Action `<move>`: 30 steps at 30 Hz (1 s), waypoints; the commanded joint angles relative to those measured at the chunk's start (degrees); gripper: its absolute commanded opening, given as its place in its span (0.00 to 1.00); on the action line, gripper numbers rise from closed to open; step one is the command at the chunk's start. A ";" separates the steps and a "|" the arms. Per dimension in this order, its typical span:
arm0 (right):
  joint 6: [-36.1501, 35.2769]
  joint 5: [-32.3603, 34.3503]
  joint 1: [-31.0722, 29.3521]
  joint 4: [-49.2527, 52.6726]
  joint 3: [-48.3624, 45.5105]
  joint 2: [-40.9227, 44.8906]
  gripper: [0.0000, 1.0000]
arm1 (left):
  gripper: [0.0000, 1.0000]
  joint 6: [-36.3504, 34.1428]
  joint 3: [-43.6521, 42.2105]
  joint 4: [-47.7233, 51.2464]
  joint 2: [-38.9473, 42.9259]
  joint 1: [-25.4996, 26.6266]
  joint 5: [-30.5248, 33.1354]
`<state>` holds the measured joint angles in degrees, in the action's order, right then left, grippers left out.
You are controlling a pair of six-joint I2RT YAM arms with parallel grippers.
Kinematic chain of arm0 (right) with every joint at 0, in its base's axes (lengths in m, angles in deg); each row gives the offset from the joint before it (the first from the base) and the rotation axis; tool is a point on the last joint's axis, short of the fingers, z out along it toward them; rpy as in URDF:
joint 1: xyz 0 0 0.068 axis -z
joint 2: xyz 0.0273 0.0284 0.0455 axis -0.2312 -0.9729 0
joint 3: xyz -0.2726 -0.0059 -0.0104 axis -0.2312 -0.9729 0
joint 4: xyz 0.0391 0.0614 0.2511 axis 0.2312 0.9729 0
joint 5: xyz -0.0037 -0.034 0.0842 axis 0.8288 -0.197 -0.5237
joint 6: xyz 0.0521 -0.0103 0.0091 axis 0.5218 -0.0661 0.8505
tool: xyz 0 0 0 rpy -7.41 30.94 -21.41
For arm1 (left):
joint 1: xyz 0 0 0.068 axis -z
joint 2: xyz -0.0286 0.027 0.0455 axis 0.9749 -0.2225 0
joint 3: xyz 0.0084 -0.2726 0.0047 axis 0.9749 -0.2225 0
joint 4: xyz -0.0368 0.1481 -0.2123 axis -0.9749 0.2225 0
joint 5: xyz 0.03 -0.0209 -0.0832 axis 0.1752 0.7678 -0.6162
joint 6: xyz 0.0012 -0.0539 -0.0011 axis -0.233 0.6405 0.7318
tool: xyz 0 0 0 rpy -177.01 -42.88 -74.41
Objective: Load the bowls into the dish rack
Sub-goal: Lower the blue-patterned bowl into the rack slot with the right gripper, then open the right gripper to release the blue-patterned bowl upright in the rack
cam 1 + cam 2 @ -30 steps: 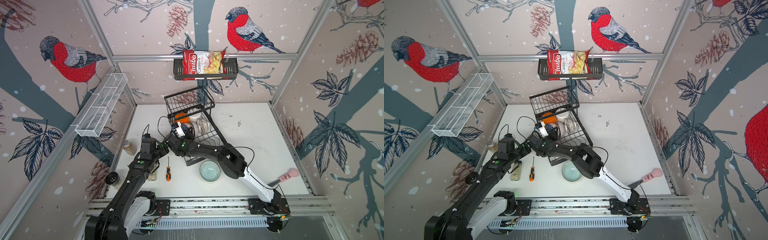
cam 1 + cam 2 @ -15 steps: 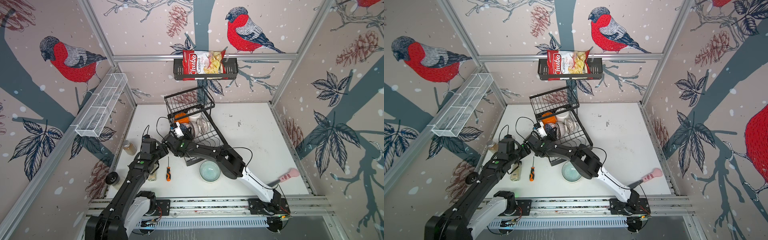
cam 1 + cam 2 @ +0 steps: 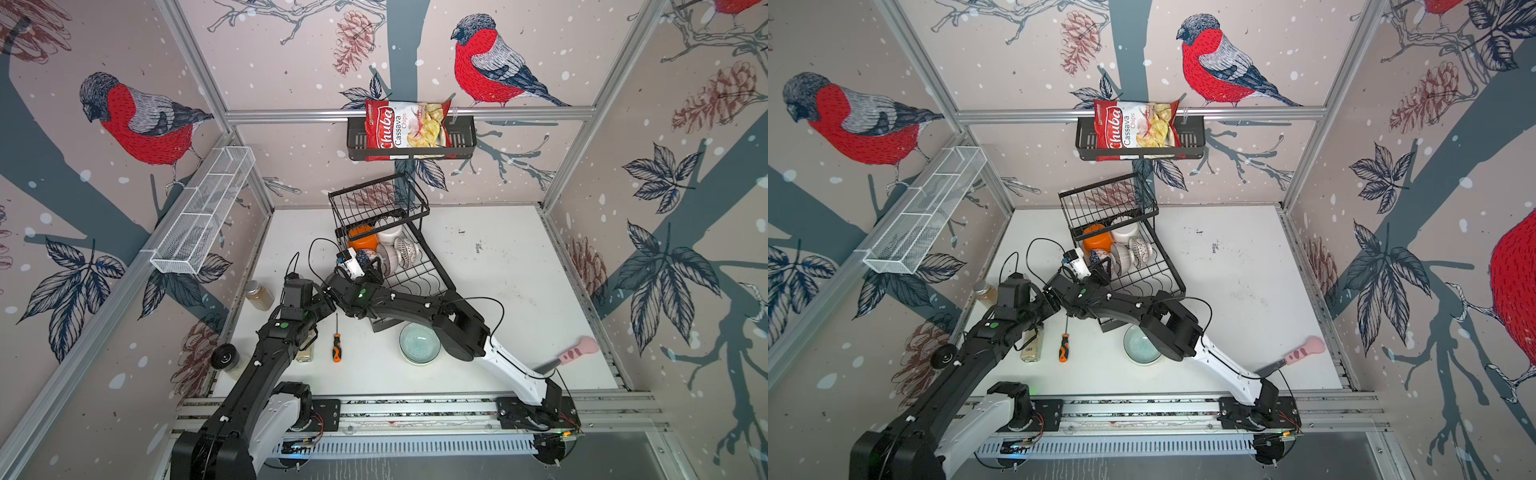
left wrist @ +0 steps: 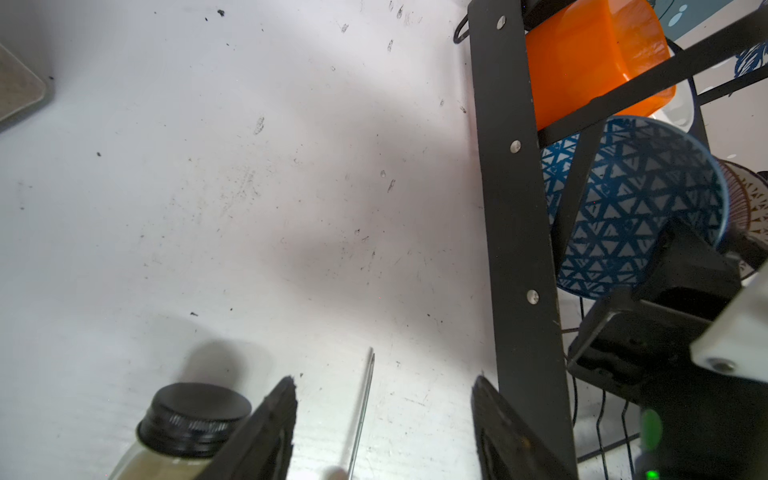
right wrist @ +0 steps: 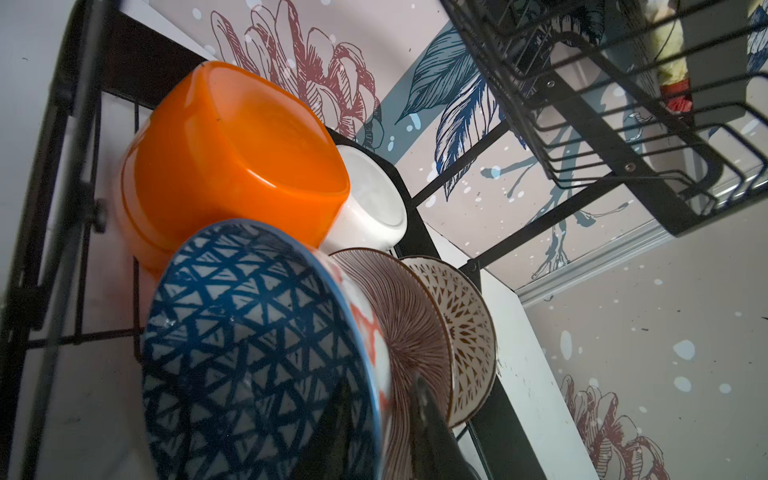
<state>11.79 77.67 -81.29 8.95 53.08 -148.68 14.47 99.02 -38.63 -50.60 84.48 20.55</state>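
The dish rack (image 3: 437, 268) stands mid-table. In its lower tray several bowls stand on edge: an orange one (image 5: 232, 166), a white one (image 5: 374, 208), a purple-striped one (image 5: 411, 332), a black-and-white patterned one (image 5: 465, 332) and, nearest me, a blue geometric one (image 5: 249, 332) (image 3: 365, 258). My right gripper (image 5: 380, 386) is open and straddles the blue bowl's rim, one finger inside and one outside with a gap. A pale teal bowl (image 3: 419, 344) sits on the table by the right arm. My left gripper (image 4: 384, 380) hangs open over the table left of the rack.
A screwdriver (image 3: 336, 345), a small bottle (image 3: 305, 351) and a spice jar (image 3: 258, 295) lie near the left arm. A pink-handled knife (image 3: 575, 351) lies front right. The chips basket (image 3: 411, 141) and white mesh tray (image 3: 203, 212) hang on the walls.
The right gripper's jaws have parted around the blue bowl's rim, and the bowl now rests in the rack. The left arm has moved only slightly.
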 commanded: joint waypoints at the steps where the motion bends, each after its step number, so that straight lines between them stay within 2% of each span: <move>1: 2.15 -1.37 -1.12 3.95 0.05 -0.62 0.28 | 0.67 -1.01 0.27 -6.97 0.26 0.14 -3.68; 6: 2.32 -1.07 -0.92 4.16 0.02 -0.02 0.34 | 0.67 -0.99 0.41 -6.90 0.37 0.12 -3.86; 13: 2.67 -1.88 -0.90 4.19 -0.67 2.34 0.54 | 0.67 -1.11 0.76 -6.59 0.54 0.14 -3.95; 25: 4.79 -4.40 -0.46 4.89 -2.88 6.22 0.59 | 0.67 -1.44 1.18 -6.29 0.64 0.14 -4.07; 30: 6.04 -7.87 -0.46 4.82 -4.89 8.88 0.60 | 0.67 -1.59 1.49 -6.18 0.46 0.14 -4.34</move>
<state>15.96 71.79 -81.58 13.21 48.87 -141.55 13.83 99.94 -42.83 -50.10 84.54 17.03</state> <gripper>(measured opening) 0.595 0.669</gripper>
